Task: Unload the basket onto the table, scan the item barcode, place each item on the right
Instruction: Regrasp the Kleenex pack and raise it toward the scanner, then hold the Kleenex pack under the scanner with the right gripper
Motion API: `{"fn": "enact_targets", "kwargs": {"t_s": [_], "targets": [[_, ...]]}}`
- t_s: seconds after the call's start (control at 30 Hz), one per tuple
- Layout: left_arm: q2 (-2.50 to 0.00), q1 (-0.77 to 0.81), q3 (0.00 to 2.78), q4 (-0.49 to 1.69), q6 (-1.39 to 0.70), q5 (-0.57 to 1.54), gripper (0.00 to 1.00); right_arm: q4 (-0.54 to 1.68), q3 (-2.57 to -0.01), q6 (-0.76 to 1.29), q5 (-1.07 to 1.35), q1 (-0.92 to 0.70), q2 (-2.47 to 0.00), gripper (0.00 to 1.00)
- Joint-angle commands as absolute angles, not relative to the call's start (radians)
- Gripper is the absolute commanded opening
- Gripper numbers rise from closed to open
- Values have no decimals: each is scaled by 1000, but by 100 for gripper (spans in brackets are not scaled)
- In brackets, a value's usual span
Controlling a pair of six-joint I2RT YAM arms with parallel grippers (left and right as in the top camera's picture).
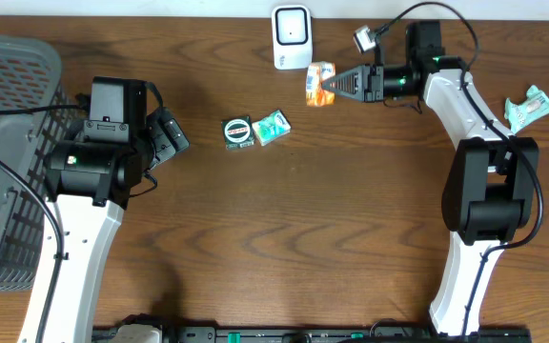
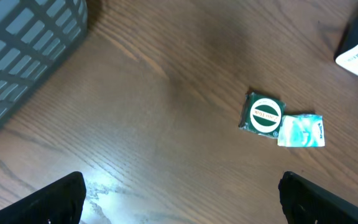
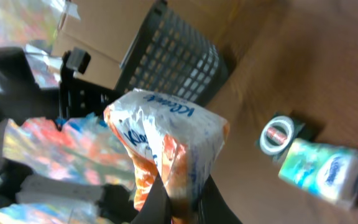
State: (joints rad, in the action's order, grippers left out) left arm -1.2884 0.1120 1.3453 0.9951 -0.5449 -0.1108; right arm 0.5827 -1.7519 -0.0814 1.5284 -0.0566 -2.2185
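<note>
Overhead: wood-grain table (image 1: 284, 248) holds scanner (image 1: 292, 38), grey basket (image 1: 8, 95).

Looks like a lab's mock checkout: wooden table (image 1: 303, 248), white scanner (image 1: 292, 36), grey basket (image 1: 3, 152), cardboard boxes (image 3: 98, 25) behind.

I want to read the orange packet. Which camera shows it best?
The right wrist view: the orange packet looks big, pinched by the right hand. Overhead shows the packet tiny. The left wrist view misses it.
</note>
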Motion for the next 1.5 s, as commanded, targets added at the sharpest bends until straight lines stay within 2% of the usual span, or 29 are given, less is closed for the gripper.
{"fn": "enact_targets", "kwargs": {"t_s": [0.0,0.13,0.2,0.63,0.87,1.0,1.17,1.33,1.47], "targets": [[-1287,108,1359,999,-535,-117,98,446,-1765,84,1563,-56,-2216,1],[-1287,108,1359,999,-535,-117,98,186,-1766,357,1563,-68,-2216,1],[-1287,108,1359,999,-535,-117,98,117,-1766,420,1563,-76,-2216,1],[-1287,108,1359,999,-535,-117,98,84,-1765,431,1563,-107,-2216,1],[-1287,108,1359,999,-535,-117,98,68,-1766,501,1521,-144,-2216,1],[-1287,108,1359,999,-535,-117,98,68,-1766,500,1318,-207,-2216,1],[-1287,108,1359,999,-535,-117,98,116,-1781,452,954,-239,-2216,1],[-1287,108,1359,999,-535,-117,98,488,-1945,199,355,-253,-2216,1],[-1287,108,1359,999,-535,-117,98,613,-2082,6,-72,-291,-2216,1]]}}
